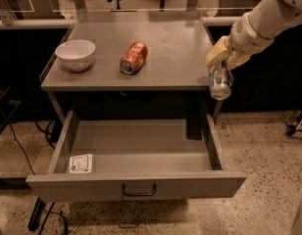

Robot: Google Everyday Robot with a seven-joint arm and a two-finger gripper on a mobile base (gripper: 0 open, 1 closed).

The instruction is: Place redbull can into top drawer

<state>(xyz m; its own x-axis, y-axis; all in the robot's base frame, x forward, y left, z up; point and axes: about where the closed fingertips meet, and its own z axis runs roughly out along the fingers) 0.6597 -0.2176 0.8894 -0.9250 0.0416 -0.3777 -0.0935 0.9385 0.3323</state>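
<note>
Grips redbull can [220,83] in end effector [223,65], just off desk's [175,43] front right corner, higher than open top drawer [136,186]. White bowl [75,54] and toppled orange-red can [134,58] on desk, apart.

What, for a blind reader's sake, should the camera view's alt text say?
The gripper holds the redbull can in the air beside the table's near right corner, higher than the open top drawer. A white bowl and an orange-red can rest on it.
</note>
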